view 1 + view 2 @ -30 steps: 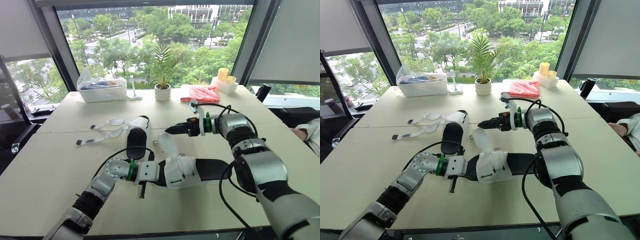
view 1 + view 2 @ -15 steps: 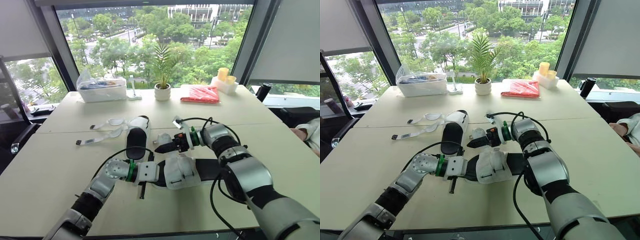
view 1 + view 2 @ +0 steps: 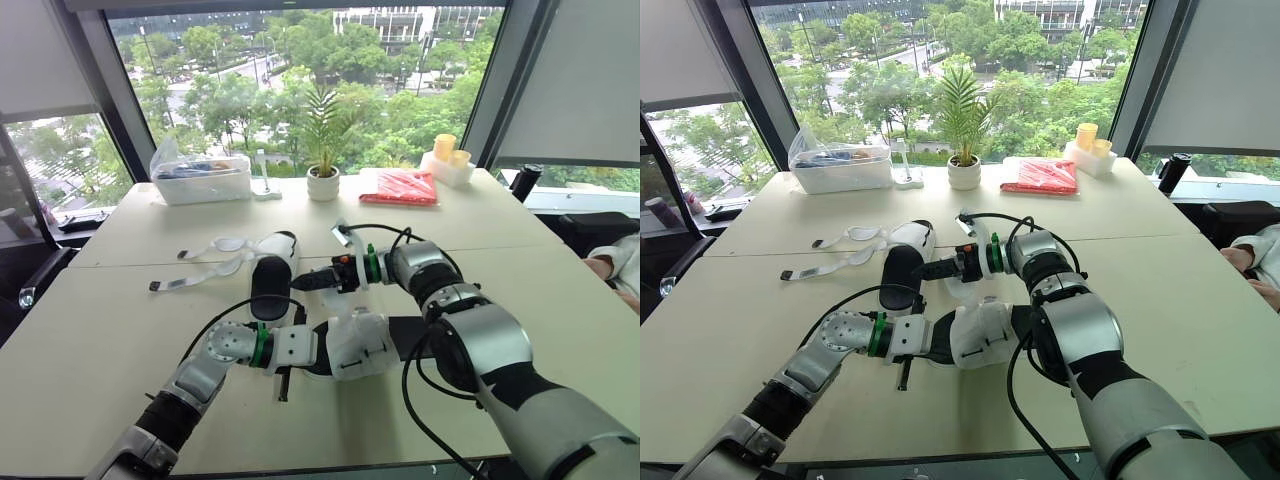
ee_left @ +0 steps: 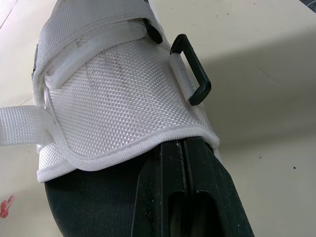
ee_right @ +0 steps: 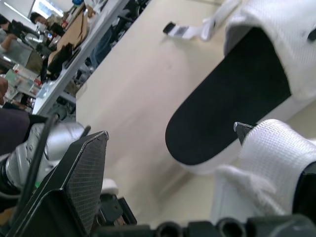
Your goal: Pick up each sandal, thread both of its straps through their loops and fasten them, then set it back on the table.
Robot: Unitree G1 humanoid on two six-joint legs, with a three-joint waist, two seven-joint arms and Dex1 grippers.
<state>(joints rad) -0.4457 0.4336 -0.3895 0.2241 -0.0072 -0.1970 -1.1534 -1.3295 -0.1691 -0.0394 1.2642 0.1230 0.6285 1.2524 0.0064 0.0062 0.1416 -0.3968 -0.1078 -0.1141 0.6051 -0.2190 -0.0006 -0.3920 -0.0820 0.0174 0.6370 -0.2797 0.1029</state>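
Swings the right gripper (image 3: 305, 283) leftward from a second ago, out to the heel of the far sandal (image 3: 270, 275). Holds its jaws spread wide, with the raised white strap (image 5: 276, 143) of the near sandal (image 3: 360, 345) just beside one finger. Keeps the left gripper (image 3: 312, 352) clamped, jaws closed on the near sandal's white upper, low over the table (image 3: 100, 330).

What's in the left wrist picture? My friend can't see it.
The left gripper is shut on the edge of a sandal, gripping its white woven upper over a black sole. A black rectangular loop stands on the upper, a white strap runs off sideways, and the beige table lies behind.
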